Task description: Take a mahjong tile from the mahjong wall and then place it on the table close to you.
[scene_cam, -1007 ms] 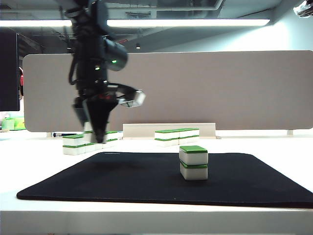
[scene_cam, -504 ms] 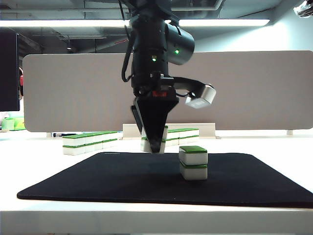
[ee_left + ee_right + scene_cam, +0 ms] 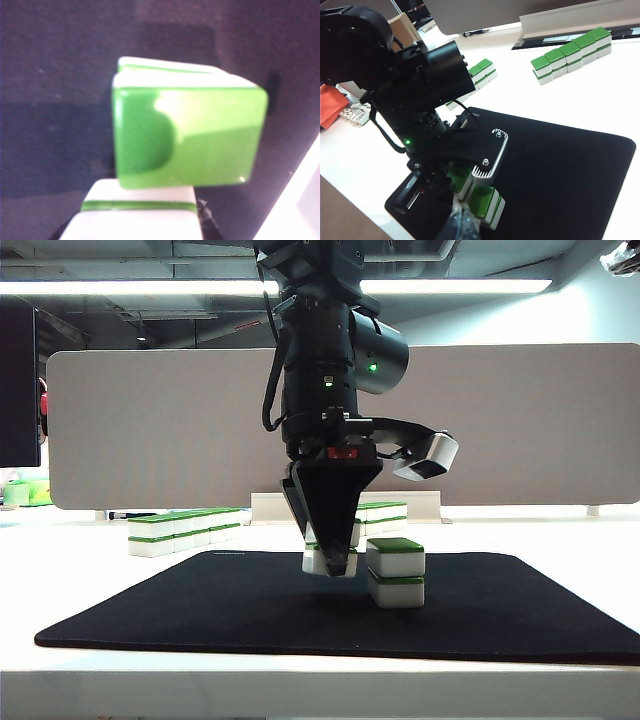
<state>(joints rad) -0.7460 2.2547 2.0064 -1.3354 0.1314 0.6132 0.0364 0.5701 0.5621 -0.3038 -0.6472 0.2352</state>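
Observation:
My left gripper (image 3: pixel 333 565) hangs point-down over the black mat (image 3: pixel 200 610), shut on a stack of two white mahjong tiles (image 3: pixel 318 560) with green backs, just above the mat. In the left wrist view the held tiles sit between the dark fingers (image 3: pixel 206 226). Right beside them a green-topped stack of two tiles (image 3: pixel 396 572) stands on the mat. The mahjong wall (image 3: pixel 185 528) runs along the white table (image 3: pixel 560 535) at the back left. Of my right gripper (image 3: pixel 462 225) only a blurred tip shows, above the mat's near corner.
A shorter row of like tiles (image 3: pixel 380 514) stands behind the mat, in front of a low white rail (image 3: pixel 270 505) and a grey partition (image 3: pixel 520 420). The left arm's camera housing (image 3: pixel 428 456) juts out to the right of the gripper.
The left arm has swung from the mahjong wall rightward with the tiles and come down beside the two-tile stack on the mat. The grip is unchanged.

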